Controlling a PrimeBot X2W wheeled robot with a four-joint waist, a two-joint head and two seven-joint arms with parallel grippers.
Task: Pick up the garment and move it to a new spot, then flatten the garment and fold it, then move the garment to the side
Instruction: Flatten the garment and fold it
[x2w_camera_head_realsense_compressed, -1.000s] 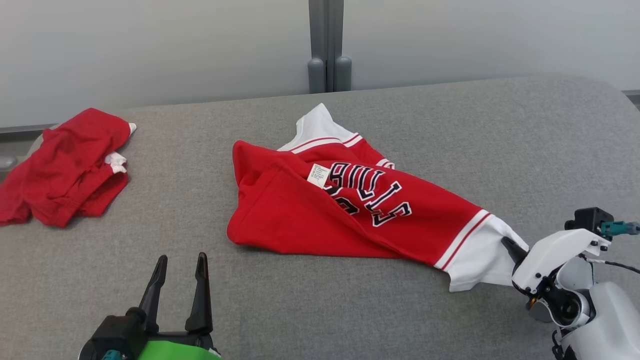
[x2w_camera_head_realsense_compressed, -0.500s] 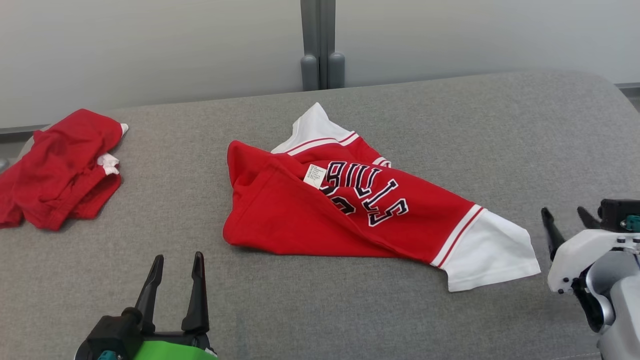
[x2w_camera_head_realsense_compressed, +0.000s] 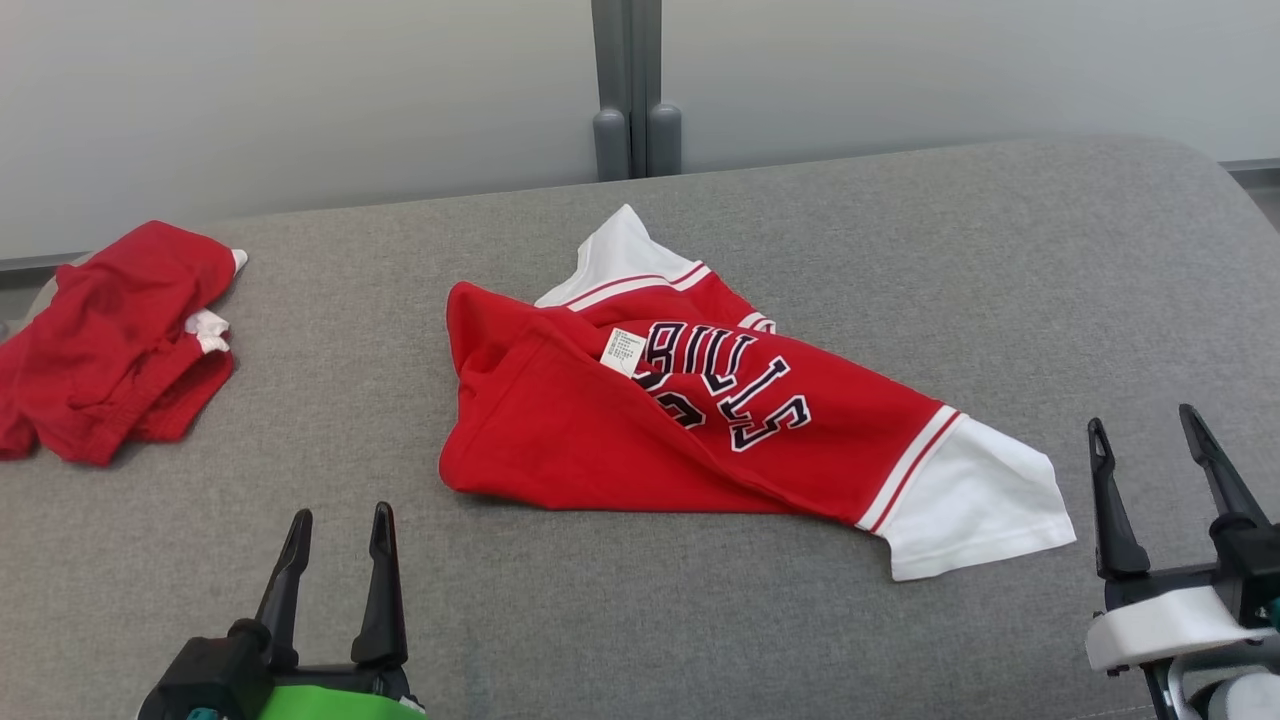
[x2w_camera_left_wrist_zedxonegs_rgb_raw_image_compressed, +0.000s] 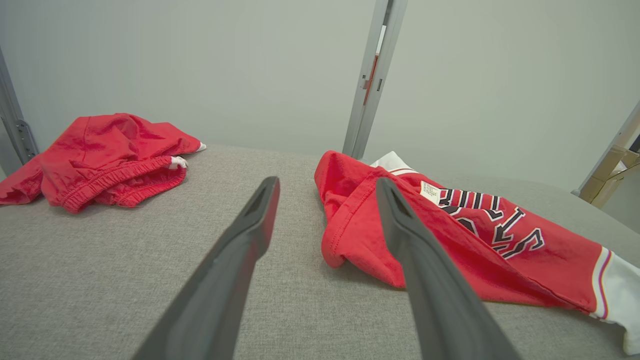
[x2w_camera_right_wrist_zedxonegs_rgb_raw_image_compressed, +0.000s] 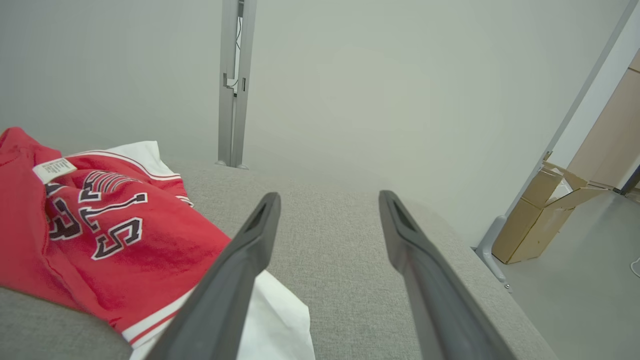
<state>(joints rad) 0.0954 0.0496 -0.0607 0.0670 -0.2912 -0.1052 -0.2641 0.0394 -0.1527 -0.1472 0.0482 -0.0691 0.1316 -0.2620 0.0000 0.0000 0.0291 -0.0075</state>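
The garment (x2w_camera_head_realsense_compressed: 700, 420) is a red jersey with white sleeves and dark BULLS lettering, lying crumpled and partly folded over itself in the middle of the grey padded table (x2w_camera_head_realsense_compressed: 640, 620). Its white sleeve (x2w_camera_head_realsense_compressed: 975, 505) points toward my right gripper (x2w_camera_head_realsense_compressed: 1142, 420), which stands open just to the sleeve's right, apart from it and holding nothing. My left gripper (x2w_camera_head_realsense_compressed: 340, 516) is open at the lower left, short of the jersey's red hem. The left wrist view has the jersey (x2w_camera_left_wrist_zedxonegs_rgb_raw_image_compressed: 450, 235) just beyond the right finger. In the right wrist view the jersey (x2w_camera_right_wrist_zedxonegs_rgb_raw_image_compressed: 100, 235) lies left of the open fingers.
A second red garment (x2w_camera_head_realsense_compressed: 110, 340) lies bunched at the table's far left edge, also in the left wrist view (x2w_camera_left_wrist_zedxonegs_rgb_raw_image_compressed: 100, 155). A grey post (x2w_camera_head_realsense_compressed: 635, 90) stands behind the table. A cardboard box (x2w_camera_right_wrist_zedxonegs_rgb_raw_image_compressed: 545, 215) sits on the floor past the table's right edge.
My right gripper has let go of the white sleeve, opened, and drawn back to the right with its fingers now pointing forward. The sleeve has settled flat. The camera shifted slightly.
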